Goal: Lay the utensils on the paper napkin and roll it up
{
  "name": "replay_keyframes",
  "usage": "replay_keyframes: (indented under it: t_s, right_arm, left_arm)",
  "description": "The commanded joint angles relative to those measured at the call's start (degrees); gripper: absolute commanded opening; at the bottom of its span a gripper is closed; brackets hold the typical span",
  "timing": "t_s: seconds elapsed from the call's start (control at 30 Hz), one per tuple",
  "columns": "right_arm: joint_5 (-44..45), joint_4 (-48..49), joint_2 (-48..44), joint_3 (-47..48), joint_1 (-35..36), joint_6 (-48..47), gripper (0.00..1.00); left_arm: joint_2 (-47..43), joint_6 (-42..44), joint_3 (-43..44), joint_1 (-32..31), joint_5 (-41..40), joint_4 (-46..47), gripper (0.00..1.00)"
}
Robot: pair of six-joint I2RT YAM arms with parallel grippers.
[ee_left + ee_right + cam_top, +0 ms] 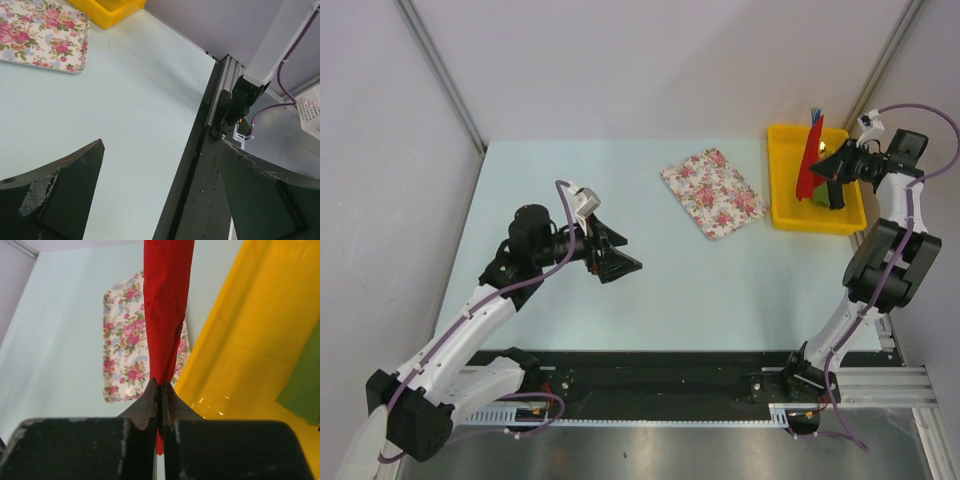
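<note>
My right gripper [160,388] has its jaws pressed together on the paper napkin [167,315]. In the wrist view the two black fingers [170,407] pinch the red sheet, which is bunched into a long, narrow roll running away from the camera. From the top camera the roll stands tilted above the yellow bin [782,175], its lower end in the air over the bin, and I am holding it low on its length. A few thin blue tips of the utensils [815,117] stick out of the roll's upper end; I cannot make out more of them than that. A green piece [817,198] lies in the bin, and the wrist view shows it at the right edge. A floral-print mat [713,192] lies flat on the pale table [720,290] just left of the bin, turned at an angle to it. My left gripper [625,255] is well to the left of the bin, beyond the mat, above bare table. Its jaws are spread wide with nothing between them. In its wrist view the two dark fingers [65,200] frame only tabletop and the black rail at the table's near edge, with a corner of the bin and the mat at the top of that view.
</note>
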Motion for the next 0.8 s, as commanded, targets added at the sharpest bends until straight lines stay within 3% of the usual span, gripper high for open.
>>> replay_keyframes:
  t_s: [0.0,0.53,0.77]
  right_arm:
    - [-1.78,0.26,6.92,7.59,0.38,-3.91,0.0]
    - [-4.06,-2.37,32.25,30.26,2.84,-1.98,0.0]
    - [-6.87,-1.67,39.38,35.54,3.63,4.6,0.0]
  left_arm:
    - [0.87,2.96,1.31,-0.2,0.09,-1.72,1.0]
    - [5.52,4.89,-0.54,0.07,-1.49,-4.8,1.0]
    - [7.37,4.98,-1.15,0.42,-1.84,-5.94,1.0]
